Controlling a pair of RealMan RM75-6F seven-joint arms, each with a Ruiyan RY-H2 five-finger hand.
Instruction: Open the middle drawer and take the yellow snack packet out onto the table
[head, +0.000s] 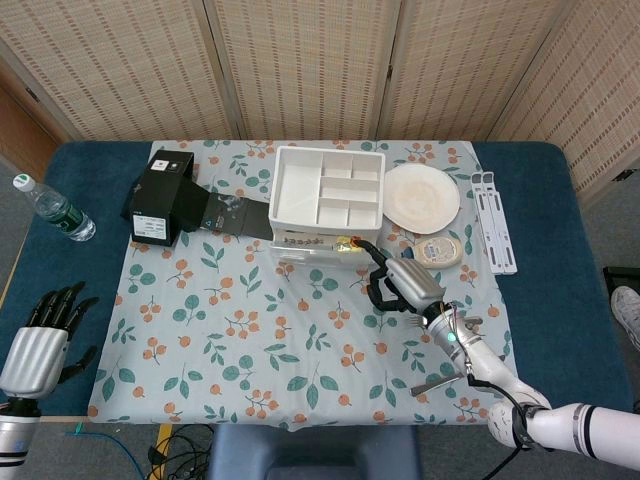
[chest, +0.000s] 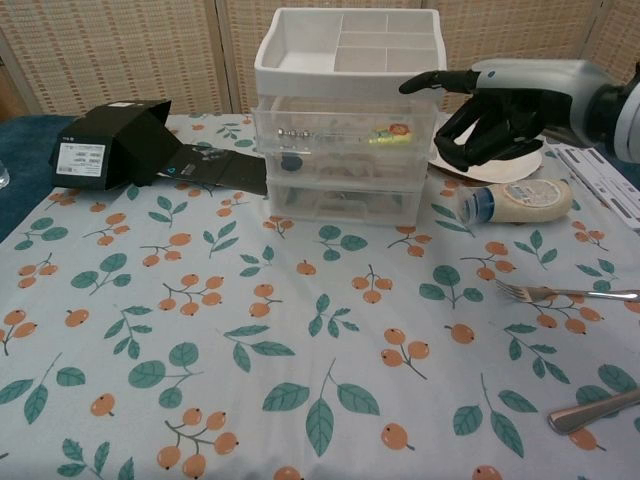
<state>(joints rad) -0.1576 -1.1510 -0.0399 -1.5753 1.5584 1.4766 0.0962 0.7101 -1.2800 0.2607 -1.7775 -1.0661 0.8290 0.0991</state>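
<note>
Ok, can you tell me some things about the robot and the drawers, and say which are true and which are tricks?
1. The right hand is holding the yellow snack packet. False: it holds nothing, and the yellow snack packet lies inside the clear drawer unit.
2. The top drawer looks partly pulled out. True.
3. The squeeze bottle is standing up. False: it lies on its side on the tablecloth.
4. A fork lies on the cloth, to the right. True.
5. The left hand is reaching for the black box. False: it hangs off the table's near left corner, fingers apart, far from the box.
</note>
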